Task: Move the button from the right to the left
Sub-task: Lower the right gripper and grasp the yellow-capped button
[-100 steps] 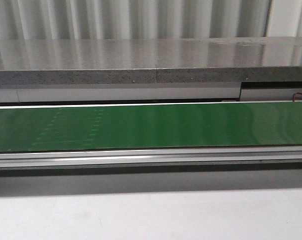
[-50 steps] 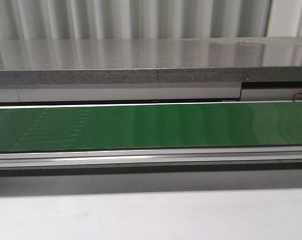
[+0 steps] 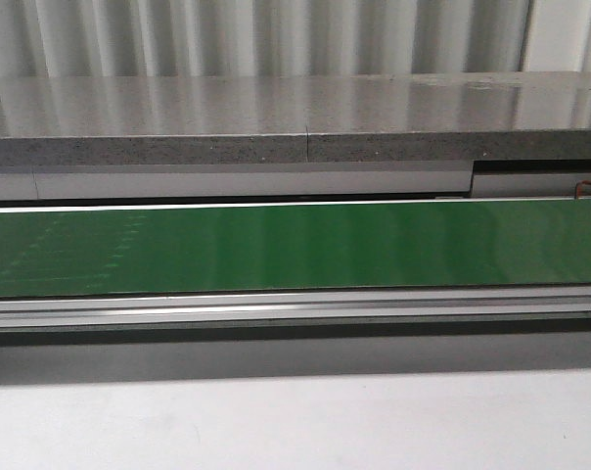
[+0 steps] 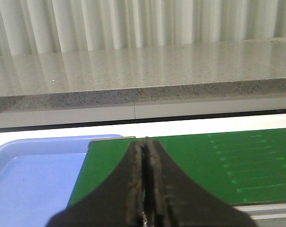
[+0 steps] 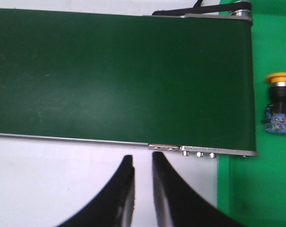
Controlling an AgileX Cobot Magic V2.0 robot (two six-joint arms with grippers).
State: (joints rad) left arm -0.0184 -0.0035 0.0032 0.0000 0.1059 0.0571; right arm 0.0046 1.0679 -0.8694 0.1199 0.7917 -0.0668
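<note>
The button [image 5: 279, 101], with a yellow-orange cap, black collar and blue-and-clear body, shows only in the right wrist view. It lies in a green tray [image 5: 237, 189] just past the end of the dark green conveyor belt [image 5: 119, 75]. My right gripper [image 5: 142, 158] hangs over the white table in front of the belt, well apart from the button, its jaws a narrow gap apart and empty. My left gripper [image 4: 144, 142] is shut and empty over the other end of the belt [image 4: 204, 161]. Neither gripper nor the button shows in the front view.
A light blue tray [image 4: 34, 175] sits beside the belt's end in the left wrist view. The belt [image 3: 295, 250] runs across the front view, with a metal rail [image 3: 295, 308] in front and a grey stone ledge [image 3: 295, 127] behind.
Faint pale marks on the belt have drifted to the left in the front view. Nothing else has moved there.
</note>
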